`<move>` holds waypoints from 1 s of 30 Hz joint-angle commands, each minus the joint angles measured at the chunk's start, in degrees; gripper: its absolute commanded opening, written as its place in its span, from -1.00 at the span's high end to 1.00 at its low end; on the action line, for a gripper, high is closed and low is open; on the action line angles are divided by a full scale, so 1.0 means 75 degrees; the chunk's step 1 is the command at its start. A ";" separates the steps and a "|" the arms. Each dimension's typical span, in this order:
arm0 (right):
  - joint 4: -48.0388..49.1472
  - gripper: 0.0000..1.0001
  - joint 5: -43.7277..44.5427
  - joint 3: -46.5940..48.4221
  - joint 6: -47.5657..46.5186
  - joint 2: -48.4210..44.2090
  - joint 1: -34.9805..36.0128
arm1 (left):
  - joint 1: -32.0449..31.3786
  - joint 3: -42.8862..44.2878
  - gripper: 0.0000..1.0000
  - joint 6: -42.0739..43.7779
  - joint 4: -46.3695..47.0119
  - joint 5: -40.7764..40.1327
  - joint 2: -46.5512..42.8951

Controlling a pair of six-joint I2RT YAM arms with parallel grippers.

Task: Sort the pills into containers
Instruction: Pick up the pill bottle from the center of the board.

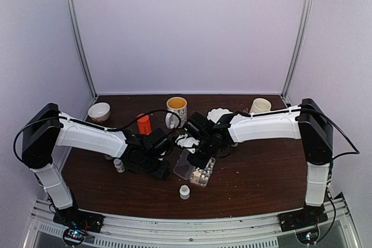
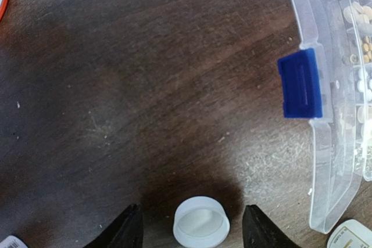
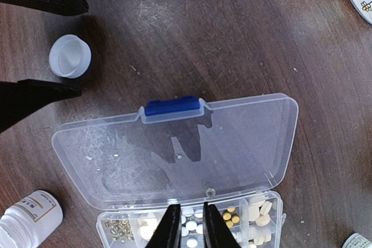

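While the right gripper (image 3: 189, 227) hangs over the organizer box (image 1: 203, 177), its two slim black fingers (image 3: 170, 229) taper to points with only a narrow slit between them. Whether they pinch anything cannot be told. Just beneath the tips lie the containers (image 3: 273, 197), a row of small clear-walled compartments holding the pills (image 3: 190, 225). Round white ones sit under the fingers, small yellow-tan ones beside them, larger cream ovals further along, and a heap of tiny golden bits at the opposite end. The hinged lid (image 3: 174, 149) lies folded flat on the table (image 3: 232, 39). It is transparent, finely scuffed and round-cornered, with a blue latch (image 3: 172, 106) on its far edge.

The left gripper (image 2: 193, 227) is spread wide, its black pointed tips on either side of a round white cap (image 2: 201, 223). The cap rests hollow side up on the dark, scratched wood grain and touches neither tip. A small white labelled bottle (image 3: 29, 219) stands near the lid's corner.
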 commanded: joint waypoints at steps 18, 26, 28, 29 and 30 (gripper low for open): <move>0.0333 0.75 0.0131 0.0153 -0.0150 0.0522 -0.0275 | 0.0040 -0.0045 0.34 -0.0239 -0.0518 -0.0229 -0.0919; 0.0324 0.76 0.0171 0.0185 -0.0142 0.0669 -0.0316 | 0.0040 0.0070 0.32 -0.0317 -0.1159 -0.0462 -0.1710; 0.0246 0.76 0.0158 0.0228 -0.0179 0.0713 -0.0321 | 0.0039 0.0077 0.32 -0.0323 -0.1205 -0.0462 -0.1813; 0.0197 0.76 0.0167 0.0262 -0.0187 0.0731 -0.0323 | 0.0037 0.0077 0.32 -0.0327 -0.1223 -0.0462 -0.1868; 0.0165 0.76 0.0181 0.0291 -0.0205 0.0745 -0.0314 | 0.0037 0.0083 0.32 -0.0329 -0.1238 -0.0462 -0.1899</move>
